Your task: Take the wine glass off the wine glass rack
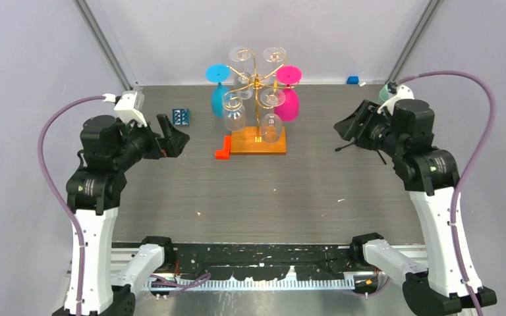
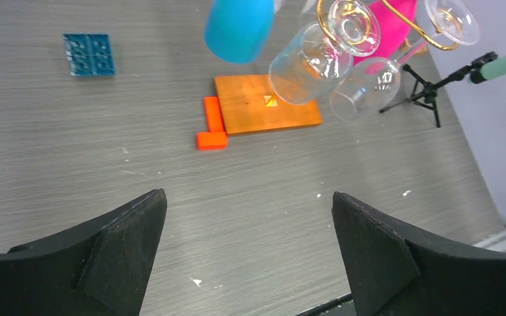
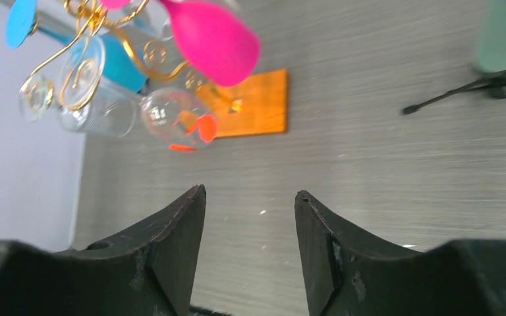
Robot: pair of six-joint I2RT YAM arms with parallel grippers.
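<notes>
Top external view showed a clear wine glass (image 1: 234,117) hanging bowl-down at the front left of the wine glass rack (image 1: 257,82), its foot caught in a gold scroll. More clear glasses hung around it, with a blue glass (image 1: 219,99) behind on the left and a pink glass (image 1: 288,102) on the right. The rack stood on its wooden base (image 1: 258,141) at the far middle of the counter (image 1: 250,191). A red L-block (image 1: 223,150) lay just beside the base's left edge.

Both claws were well apart from the rack and held nothing. The left claw (image 1: 172,136) gaped fully, and the right claw (image 1: 350,126) stood partly apart.

That front-left glass looked the easiest pick for the left claw. A good approach would come in level and close gently around the bowl. The foot should then slide out along the scroll's open end rather than be pulled straight down. The neighbouring glasses hung close, so a slow approach seemed wise.
</notes>
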